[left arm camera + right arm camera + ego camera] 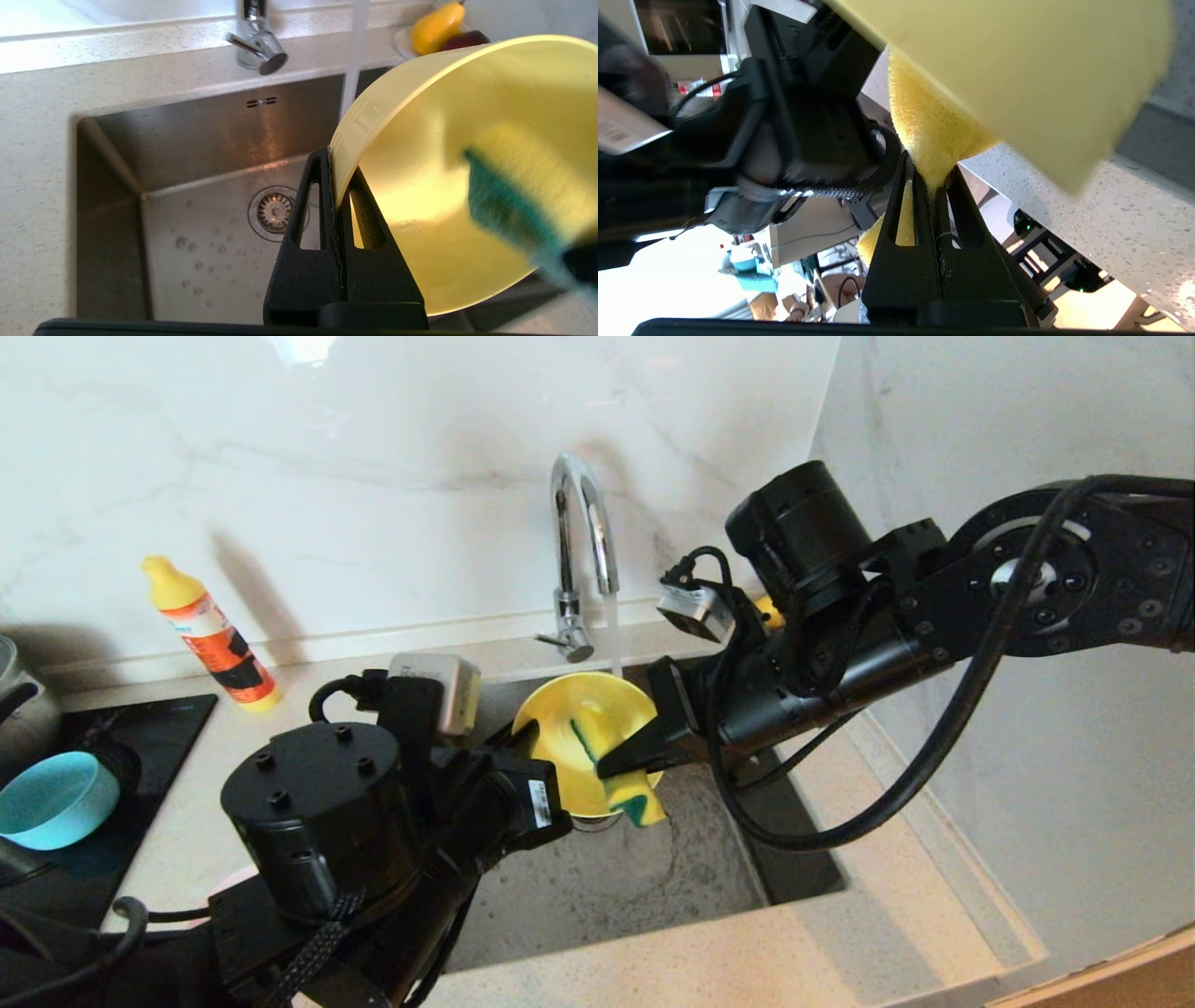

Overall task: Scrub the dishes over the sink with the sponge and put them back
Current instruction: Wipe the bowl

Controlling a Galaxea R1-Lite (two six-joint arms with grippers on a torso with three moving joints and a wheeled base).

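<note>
Pinching rim of yellow bowl [448, 186], left gripper [338, 196] holds it tilted over sink [196, 154]; thin matte plastic looks light, stiff, likely slippery wet, so rim grip suits; right gripper [934, 186] squeezes soft sponge [627, 791] flat against bowl's inside, best held mid-block; tap [579, 551] runs behind; blue bowl [54, 800] waits on hob; orange bottle [210, 633] label unreadable.

Matte black arms, screw-studded round joints, looping black cables, slotted triangular claw fingers [303, 219].
</note>
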